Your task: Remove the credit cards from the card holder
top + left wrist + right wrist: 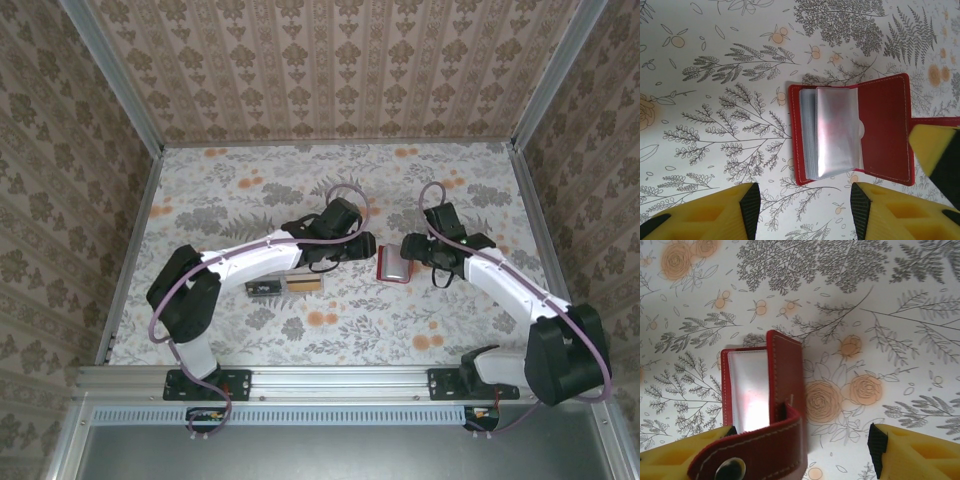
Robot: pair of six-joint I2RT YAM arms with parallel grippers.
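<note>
Fingers [751, 206] of the left gripper [805, 202] are standing apart at a middle width with nothing between them, and they are hovering over the flowered table [715, 125] just beside the card holder [885, 130]. The right gripper [802, 440] is also standing wide and holding nothing. The holder's red strap [755, 450], with its metal snap [730, 470], is passing in front of one of its yellow fingers [670, 462]. Nearest to the arm bases, two credit cards [264, 288] are lying flat side by side on the table, a dark grey one and a tan one [305, 283], just beside the left forearm [250, 262]. A little farther, near the middle of the table, the card holder is lying open between both grippers and showing its clear plastic sleeves [835, 132]. Whether cards are sitting in them I cannot tell. Farther on, the table is reaching the patterned wall [330, 70].
</note>
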